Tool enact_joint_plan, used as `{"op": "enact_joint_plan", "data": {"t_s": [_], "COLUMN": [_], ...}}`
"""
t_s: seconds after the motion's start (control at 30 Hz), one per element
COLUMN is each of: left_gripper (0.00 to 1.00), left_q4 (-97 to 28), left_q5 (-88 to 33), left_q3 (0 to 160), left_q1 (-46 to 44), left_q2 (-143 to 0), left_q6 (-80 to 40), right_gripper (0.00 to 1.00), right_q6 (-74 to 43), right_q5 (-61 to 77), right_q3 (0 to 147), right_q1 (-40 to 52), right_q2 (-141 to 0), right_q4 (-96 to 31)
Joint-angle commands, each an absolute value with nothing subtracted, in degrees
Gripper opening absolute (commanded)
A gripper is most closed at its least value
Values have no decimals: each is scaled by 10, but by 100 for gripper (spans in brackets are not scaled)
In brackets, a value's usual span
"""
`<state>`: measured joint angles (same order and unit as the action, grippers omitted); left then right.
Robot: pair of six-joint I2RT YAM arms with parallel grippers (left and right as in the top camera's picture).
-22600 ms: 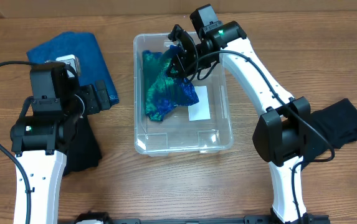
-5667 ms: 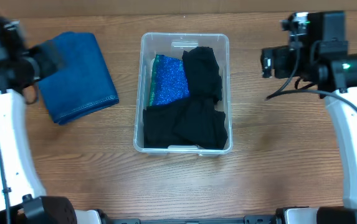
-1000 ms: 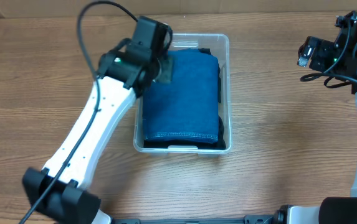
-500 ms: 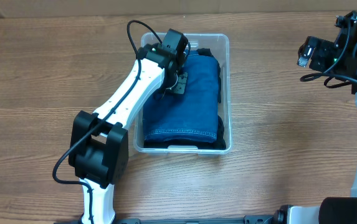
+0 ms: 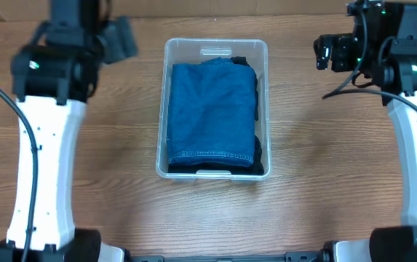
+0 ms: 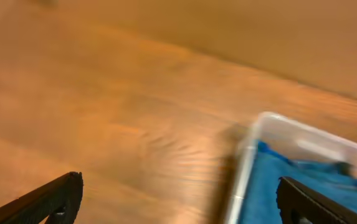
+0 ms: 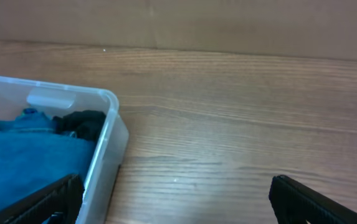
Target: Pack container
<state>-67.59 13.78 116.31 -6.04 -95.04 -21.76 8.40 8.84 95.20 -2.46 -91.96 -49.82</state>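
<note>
Two grippers stand well apart from the container (image 5: 263,94), which sits mid-counter (image 5: 324,175). The left gripper (image 6: 178,190) is off its far left corner and the right gripper (image 7: 175,186) off its far right, each with fingers spread wide and holding nothing. A folded blue cloth (image 5: 212,109) fills the container nearly wall to wall, with black fabric (image 5: 260,154) showing along the right wall and far edge. Wood counter shows along every side of the rim.

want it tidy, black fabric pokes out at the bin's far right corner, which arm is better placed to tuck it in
Probably right. The open right gripper hangs on the container side where the black fabric shows, and its wrist camera sees it. The left gripper would cross the blue cloth.
</note>
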Motion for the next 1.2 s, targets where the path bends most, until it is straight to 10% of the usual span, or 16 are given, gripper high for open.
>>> {"op": "enact_joint_plan", "data": {"t_s": [0.0,0.37,0.87,1.17], "left_gripper": [100,100,100,100], "left_q4": [-693,-759,-545,-571], "left_q5": [91,93,75,91], "left_q3": [1152,1141,584,474], "left_q1": [-13,22,22,22], "left_q2": [-983,-943,-460,-406], "left_q6": [-246,-159,-199,-204], "right_gripper": [100,100,100,100], "right_q6": [92,36,27,28], "right_q5": [91,98,102,89], "right_q3": [955,947,601,589], "right_q1": [-15,-58,-83,-83], "right_q2": [-957,-896,-469,-372], "right_q4": [-490,-550,-541,-634]}}
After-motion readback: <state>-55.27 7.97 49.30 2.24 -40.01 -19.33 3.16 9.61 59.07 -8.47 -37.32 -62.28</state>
